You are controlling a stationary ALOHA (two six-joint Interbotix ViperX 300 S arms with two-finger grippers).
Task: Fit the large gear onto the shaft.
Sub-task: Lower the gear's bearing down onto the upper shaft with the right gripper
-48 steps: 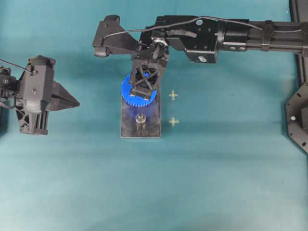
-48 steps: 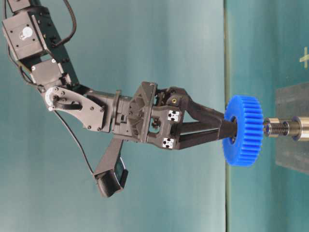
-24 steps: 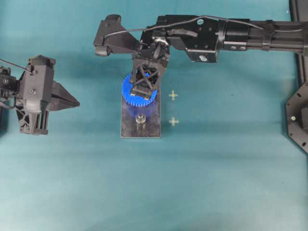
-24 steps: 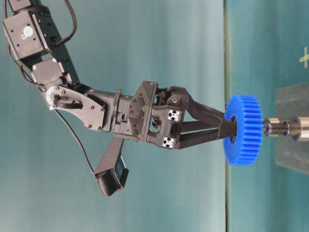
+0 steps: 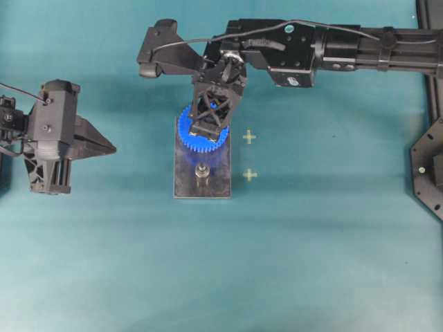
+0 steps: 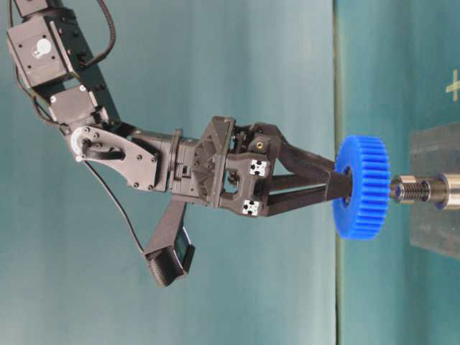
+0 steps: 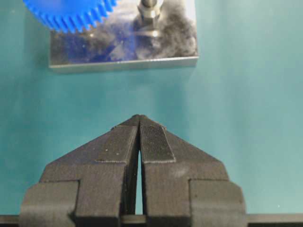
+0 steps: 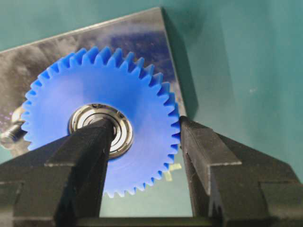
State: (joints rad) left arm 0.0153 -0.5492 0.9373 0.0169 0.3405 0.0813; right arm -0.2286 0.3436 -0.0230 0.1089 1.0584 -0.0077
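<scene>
Right gripper (image 8: 142, 142): fingers (image 8: 80, 156) pinching the gear (image 8: 102, 113), one finger over the bearing (image 8: 97, 120) at its centre, the other against the toothed rim. The table-level view shows the gear (image 6: 361, 185) held clear of the block (image 6: 435, 190), its bore facing the tip of a shaft (image 6: 413, 190); whether the tip has just entered the bearing cannot be told, since the gear face hides the joint. From overhead the gear (image 5: 185, 133) lies over the block's far end, hiding that pin, while the second pin (image 5: 202, 171) stands bare nearer the camera. Left gripper (image 7: 140, 124): fingers (image 7: 116, 142) pressed together, held still above the table well apart from the block (image 7: 123, 61).

Step in hand, as judged: aligning the bore with the shaft before seating. The next move calls for a straight push along the shaft axis, the gear kept square so the bearing does not bind, and release only once the gear rests on the collar.
</scene>
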